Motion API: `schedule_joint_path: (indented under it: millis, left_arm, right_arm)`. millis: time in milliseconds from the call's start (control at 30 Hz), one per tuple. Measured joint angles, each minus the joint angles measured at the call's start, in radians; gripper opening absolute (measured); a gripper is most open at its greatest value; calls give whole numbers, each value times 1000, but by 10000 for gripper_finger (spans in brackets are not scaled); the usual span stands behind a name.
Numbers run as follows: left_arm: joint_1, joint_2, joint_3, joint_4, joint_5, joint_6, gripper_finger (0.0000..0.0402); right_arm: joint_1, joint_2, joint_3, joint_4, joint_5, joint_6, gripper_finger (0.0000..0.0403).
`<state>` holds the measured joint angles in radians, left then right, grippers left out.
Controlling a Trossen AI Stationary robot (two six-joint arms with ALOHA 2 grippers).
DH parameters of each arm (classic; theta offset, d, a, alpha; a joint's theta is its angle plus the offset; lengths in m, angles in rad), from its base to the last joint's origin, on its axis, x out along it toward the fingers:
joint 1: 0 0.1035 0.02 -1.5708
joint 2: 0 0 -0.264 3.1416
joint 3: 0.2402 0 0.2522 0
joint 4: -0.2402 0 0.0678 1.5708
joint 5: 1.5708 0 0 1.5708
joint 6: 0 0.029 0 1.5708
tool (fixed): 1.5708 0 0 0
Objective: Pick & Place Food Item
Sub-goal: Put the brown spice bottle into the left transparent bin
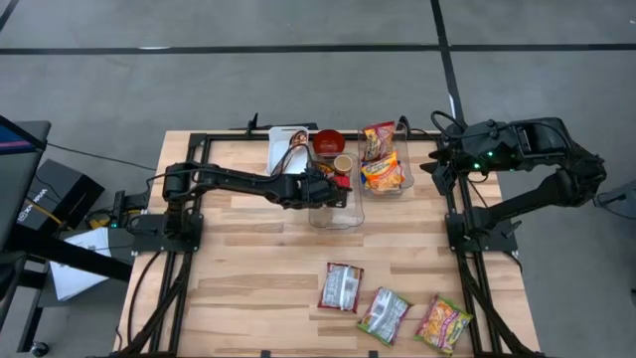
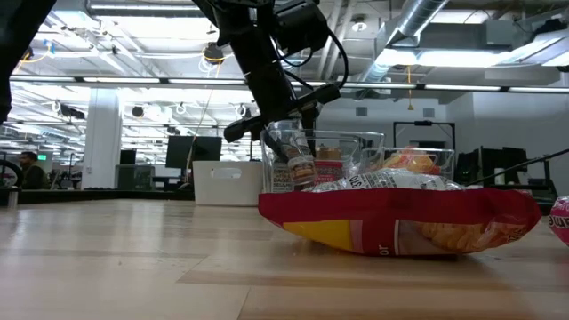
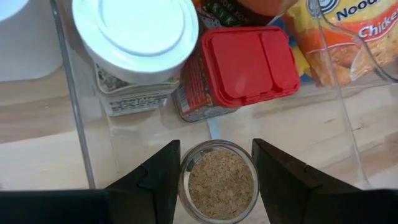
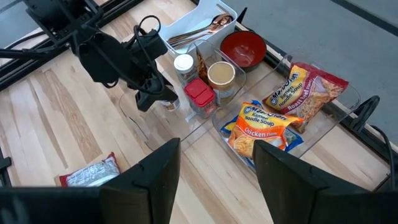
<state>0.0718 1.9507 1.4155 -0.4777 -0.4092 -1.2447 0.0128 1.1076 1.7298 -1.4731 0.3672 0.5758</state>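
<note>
A small open jar (image 3: 221,182) of tan grains is hanging inside the clear bin (image 1: 336,204), and the left hand (image 3: 216,174) is pinching it, one finger (image 3: 158,177) on each side of the glass. Just beyond it in the same bin are standing a red-lidded jar (image 3: 239,68) and a white-lidded jar (image 3: 137,43). The left arm is reaching across the table (image 1: 258,268) from its left side, wrist angled down into the bin. The right hand (image 4: 217,165) is hovering high at the table's right edge, fingers spread and gripping nothing, looking down on the noodle packs (image 4: 261,127) in the neighbouring bin.
</note>
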Motion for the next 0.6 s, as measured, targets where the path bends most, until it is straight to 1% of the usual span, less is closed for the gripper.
schedule_joint_path:
  millis: [133, 433, 533, 600]
  left_arm:
    - [1, 0, 17, -5, 24, -2, 169]
    - [23, 0, 65, -7, 8, 5, 169]
    - [26, 16, 63, -15, 39, -3, 169]
    - [16, 31, 65, -15, 42, -12, 169]
  right_arm:
    - [0, 0, 0, 0, 0, -2, 195]
    - [0, 0, 0, 0, 0, -23, 195]
    - [0, 0, 0, 0, 0, -28, 195]
    - [0, -1, 0, 0, 0, -32, 195]
